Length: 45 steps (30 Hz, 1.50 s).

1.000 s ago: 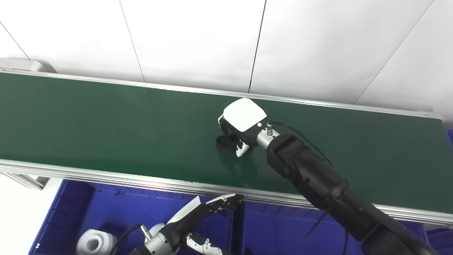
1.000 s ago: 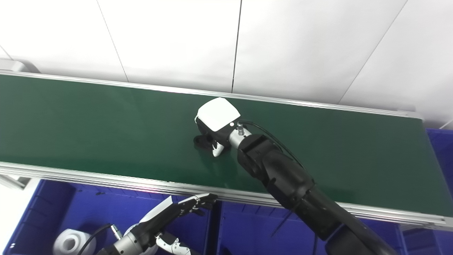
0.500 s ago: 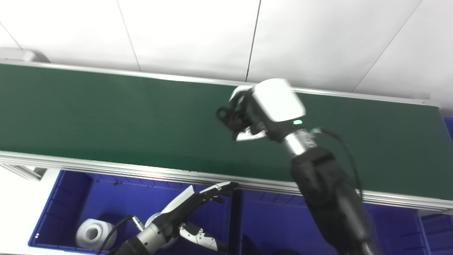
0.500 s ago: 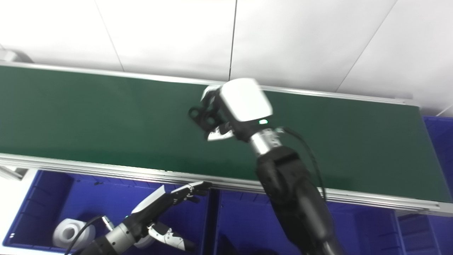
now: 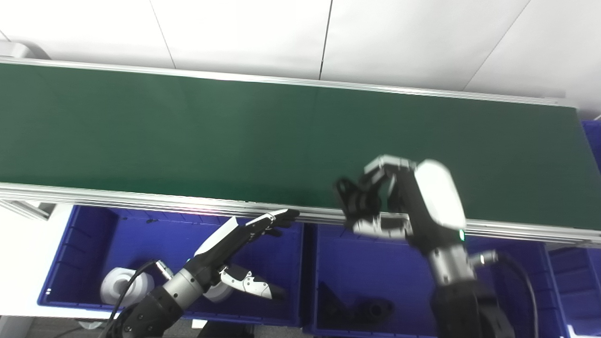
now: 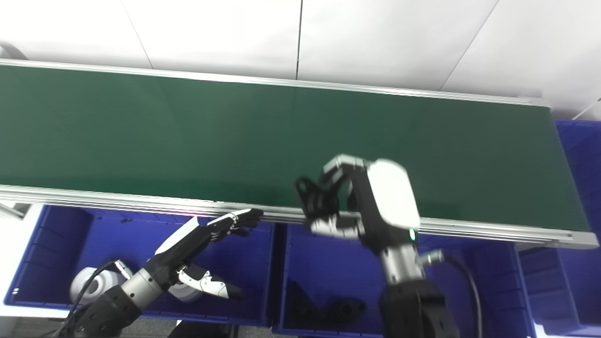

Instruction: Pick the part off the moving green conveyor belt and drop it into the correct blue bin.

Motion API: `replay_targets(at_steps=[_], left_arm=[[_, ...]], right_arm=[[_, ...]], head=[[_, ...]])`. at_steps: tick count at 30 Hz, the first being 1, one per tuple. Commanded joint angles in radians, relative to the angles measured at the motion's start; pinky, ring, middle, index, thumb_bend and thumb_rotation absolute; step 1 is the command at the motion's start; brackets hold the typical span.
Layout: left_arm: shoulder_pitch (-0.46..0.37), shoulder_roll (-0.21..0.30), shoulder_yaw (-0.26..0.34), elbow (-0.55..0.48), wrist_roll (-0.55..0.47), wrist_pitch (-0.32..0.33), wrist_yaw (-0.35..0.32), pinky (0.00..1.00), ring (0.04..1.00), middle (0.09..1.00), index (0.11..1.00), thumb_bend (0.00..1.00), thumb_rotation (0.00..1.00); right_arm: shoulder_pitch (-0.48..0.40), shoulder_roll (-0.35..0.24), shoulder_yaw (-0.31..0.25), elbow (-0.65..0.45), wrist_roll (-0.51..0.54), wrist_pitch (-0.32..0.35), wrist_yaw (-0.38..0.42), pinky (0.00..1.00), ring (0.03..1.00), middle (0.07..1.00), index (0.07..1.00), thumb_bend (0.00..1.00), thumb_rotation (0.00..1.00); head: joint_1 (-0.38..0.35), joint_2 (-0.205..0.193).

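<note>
Here the right robot hand hangs over the near rail of the green belt, its fingers curled around a small black part held clear of the belt surface, just above the near edge. The part looks rigid, moulded or machined, with loops or holes in it; it is probably light enough for a fingertip pinch and hard enough to survive a short drop. Its dark, smooth finish may be slippery, so a grip through or around a loop seems safest. Motion blur hides exactly how the fingers meet it.

Directly below and nearer sits the middle bin, already holding black parts of similar look, which suggests this is the right target. To its left, the left bin holds white pieces. The left robot hand holds nothing, its fingers stretched flat over the left bin, tips near the divider between the two.

Room is tight: the rail edge lies just under the right robot hand, and the bin wall just beyond. The belt itself carries nothing else in view. A further bin shows at far right.
</note>
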Motion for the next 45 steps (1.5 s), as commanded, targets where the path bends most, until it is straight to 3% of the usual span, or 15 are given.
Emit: replay_targets(at_steps=[1,8,11,20,22,23,24,25,27,30,34,35,38,40,45], left_arm=[[-0.003,0.013,0.013,-0.038,-0.024,-0.007,-0.001,0.81,0.877,0.904,0.889,0.90,0.36],[-0.007,0.020,0.028,-0.026,-0.059,-0.014,-0.014,0.81,0.879,0.907,0.891,0.91,0.36],[-0.009,0.026,0.033,-0.023,-0.055,-0.021,-0.016,0.79,0.867,0.902,0.892,0.91,0.37],[-0.012,0.041,0.047,-0.026,-0.065,-0.007,-0.028,0.79,0.864,0.901,0.890,0.90,0.37],[-0.012,0.044,0.050,-0.026,-0.067,-0.005,-0.030,0.79,0.862,0.899,0.890,0.90,0.37],[-0.011,0.046,0.051,-0.027,-0.069,-0.004,-0.030,0.79,0.862,0.899,0.889,0.90,0.38],[-0.011,0.048,0.052,-0.026,-0.070,-0.005,-0.032,0.79,0.862,0.900,0.890,0.90,0.38],[-0.010,0.051,0.053,-0.027,-0.071,-0.003,-0.033,0.79,0.862,0.900,0.890,0.90,0.38],[-0.010,0.053,0.055,-0.024,-0.072,-0.009,-0.034,0.79,0.862,0.901,0.890,0.90,0.37],[-0.010,0.056,0.056,-0.020,-0.081,-0.019,-0.038,0.79,0.865,0.903,0.893,0.89,0.36],[-0.005,0.060,0.057,-0.024,-0.081,-0.019,-0.037,0.78,0.862,0.903,0.891,0.90,0.37],[-0.004,0.061,0.057,-0.025,-0.082,-0.019,-0.038,0.78,0.867,0.906,0.893,0.90,0.37],[0.002,0.062,0.058,-0.023,-0.087,-0.025,-0.038,0.81,0.876,0.907,0.892,0.89,0.36],[0.008,0.065,0.059,-0.029,-0.085,-0.028,-0.037,0.81,0.873,0.908,0.892,0.89,0.36],[0.012,0.074,0.061,-0.028,-0.108,-0.027,-0.044,0.80,0.871,0.908,0.893,0.90,0.37]], right_arm=[[0.027,-0.021,-0.009,0.005,0.021,-0.054,-0.030,0.11,0.167,0.453,0.479,0.52,0.00],[0.073,-0.099,-0.020,0.139,0.093,-0.046,-0.001,0.12,0.183,0.468,0.478,0.52,0.00],[0.054,-0.123,-0.004,0.192,0.086,-0.040,0.016,0.15,0.226,0.402,0.499,0.52,0.00],[-0.033,-0.122,0.031,0.286,0.014,0.077,0.121,0.20,0.263,0.471,0.485,0.53,0.00],[-0.058,-0.136,0.055,0.297,-0.017,0.107,0.183,0.28,0.362,0.481,0.491,0.52,0.00],[-0.072,-0.146,0.070,0.299,-0.035,0.128,0.233,0.47,0.544,0.615,0.553,0.50,0.18],[-0.089,-0.159,0.089,0.298,-0.050,0.148,0.294,0.70,0.741,0.765,0.750,0.52,0.56],[-0.105,-0.172,0.108,0.297,-0.060,0.164,0.349,0.73,0.768,0.786,0.774,0.53,0.61],[-0.125,-0.189,0.131,0.286,-0.066,0.191,0.426,0.93,0.922,0.916,0.899,0.59,0.87],[-0.125,-0.189,0.135,0.261,-0.066,0.214,0.456,0.99,0.989,0.986,0.946,0.64,0.97],[-0.095,-0.171,0.107,0.234,-0.019,0.181,0.387,1.00,1.000,0.998,0.944,0.68,0.90],[-0.084,-0.166,0.098,0.227,0.004,0.161,0.357,0.97,0.976,0.980,0.916,0.68,0.76],[-0.028,-0.143,0.059,0.189,0.106,0.067,0.225,0.89,0.924,0.932,0.872,0.70,0.59],[0.006,-0.124,0.036,0.166,0.181,0.026,0.167,0.84,0.909,0.926,0.876,0.74,0.65],[0.109,-0.043,0.018,0.116,0.373,-0.150,0.003,0.79,0.916,0.942,0.872,0.76,0.56]], head=[[-0.007,0.001],[-0.026,0.003],[-0.041,0.003],[-0.096,0.001],[-0.109,-0.001],[-0.118,-0.003],[-0.123,-0.005],[-0.127,-0.006],[-0.133,-0.005],[-0.142,-0.009],[-0.143,-0.012],[-0.143,-0.013],[-0.137,-0.018],[-0.135,-0.026],[-0.148,-0.021]])
